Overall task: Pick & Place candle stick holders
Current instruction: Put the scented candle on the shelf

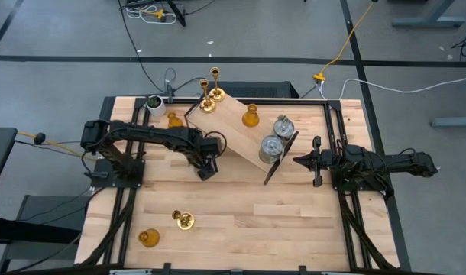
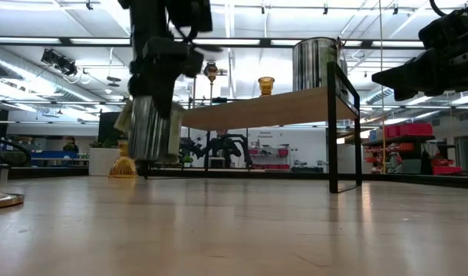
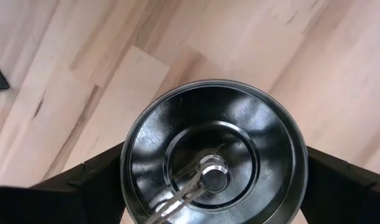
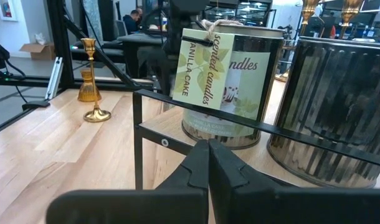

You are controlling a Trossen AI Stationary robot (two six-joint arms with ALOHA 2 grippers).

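The left claw (image 1: pixel 206 169) is gripping a grey tin (image 3: pixel 213 157) wide, hovering just above the table (image 1: pixel 294 221). Next it needs setting down and releasing. The right claw (image 1: pixel 300 160) is waiting closed by the shelf (image 1: pixel 241 126).

Bright overhead striplights, sheen on tabletop (image 2: pixel 234 230), blurred foreground

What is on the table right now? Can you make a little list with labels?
left end effector: holding a silver metal cylinder, low over the table
right end effector: shut, empty, beside the shelf
wooden shelf: carries two brass sticks, one amber glass holder, two silver cylinders
table front: one brass stick, one amber holder
table back: white pot, amber holder
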